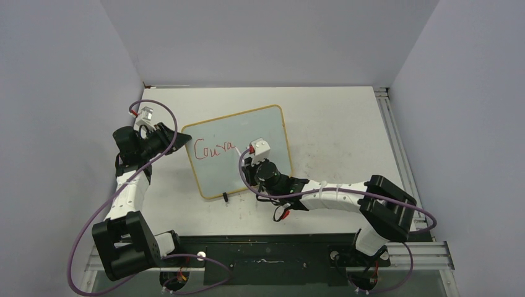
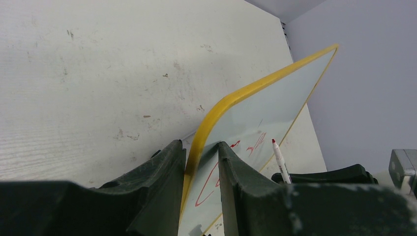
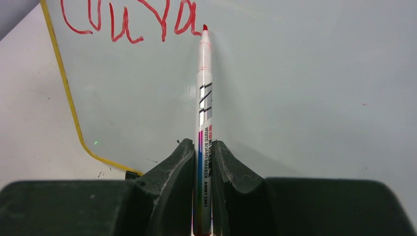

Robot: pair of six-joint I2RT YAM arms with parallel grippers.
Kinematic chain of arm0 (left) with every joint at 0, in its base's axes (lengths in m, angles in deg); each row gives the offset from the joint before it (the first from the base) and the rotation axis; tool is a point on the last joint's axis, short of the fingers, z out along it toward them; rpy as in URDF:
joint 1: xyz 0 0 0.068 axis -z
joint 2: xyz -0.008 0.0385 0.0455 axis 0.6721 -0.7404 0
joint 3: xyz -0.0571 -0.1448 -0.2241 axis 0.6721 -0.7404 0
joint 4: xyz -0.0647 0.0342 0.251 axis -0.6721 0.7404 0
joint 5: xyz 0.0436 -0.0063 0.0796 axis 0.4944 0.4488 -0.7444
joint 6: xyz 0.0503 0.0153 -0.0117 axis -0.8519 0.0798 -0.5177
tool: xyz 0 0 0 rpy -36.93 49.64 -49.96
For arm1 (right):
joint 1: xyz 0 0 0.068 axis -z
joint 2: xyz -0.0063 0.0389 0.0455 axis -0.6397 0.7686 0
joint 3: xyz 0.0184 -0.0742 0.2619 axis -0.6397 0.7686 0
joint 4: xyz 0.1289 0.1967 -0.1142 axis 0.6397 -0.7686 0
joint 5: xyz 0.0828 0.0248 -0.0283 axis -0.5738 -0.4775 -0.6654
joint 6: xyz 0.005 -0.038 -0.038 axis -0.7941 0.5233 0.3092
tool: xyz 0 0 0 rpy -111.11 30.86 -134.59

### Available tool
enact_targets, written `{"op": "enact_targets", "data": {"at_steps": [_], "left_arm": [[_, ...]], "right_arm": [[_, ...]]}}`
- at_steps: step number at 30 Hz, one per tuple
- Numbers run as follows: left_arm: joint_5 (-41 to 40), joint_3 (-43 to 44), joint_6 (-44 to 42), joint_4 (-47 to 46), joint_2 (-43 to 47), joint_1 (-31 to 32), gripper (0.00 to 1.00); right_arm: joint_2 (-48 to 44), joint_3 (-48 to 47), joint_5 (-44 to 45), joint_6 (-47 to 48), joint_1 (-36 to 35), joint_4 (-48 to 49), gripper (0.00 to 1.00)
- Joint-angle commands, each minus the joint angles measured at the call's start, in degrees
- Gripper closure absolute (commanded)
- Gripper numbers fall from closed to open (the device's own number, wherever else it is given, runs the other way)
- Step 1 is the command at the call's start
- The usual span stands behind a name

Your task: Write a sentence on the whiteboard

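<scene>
The whiteboard (image 1: 260,133), pale with a yellow frame, lies tilted in the middle of the table. Red letters of the sentence (image 1: 214,149) read "Coura" near its left end. My left gripper (image 1: 178,140) is shut on the whiteboard's yellow edge (image 2: 206,123) at the left corner, one finger on each face. My right gripper (image 3: 202,147) is shut on a white marker (image 3: 204,93) with a red tip. The tip hovers just off the board just right of the last letter of the sentence (image 3: 133,19). From the left wrist camera, the marker (image 2: 281,160) rises beyond the red strokes.
A black clip foot (image 1: 225,197) sticks out at the whiteboard's near edge. The scuffed white tabletop (image 2: 98,73) runs around the board. A metal rail (image 1: 389,117) lines the right side. Grey walls close in the back and both sides.
</scene>
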Motion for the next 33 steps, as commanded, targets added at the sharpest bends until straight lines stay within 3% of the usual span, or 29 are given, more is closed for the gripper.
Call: {"op": "enact_targets", "data": {"at_steps": [1,33], "left_arm": [[1.1,1.2,-0.3,-1.0,0.1,-0.2,0.71],[1.0,1.1,-0.3,-0.9,0.3,-0.3,0.71]], "right_arm": [[-4.3,0.0,1.7,1.4,-0.7,1.7,0.95],[1.9,-5.3,-0.5,1.5,2.6,0.2,0.95]]}}
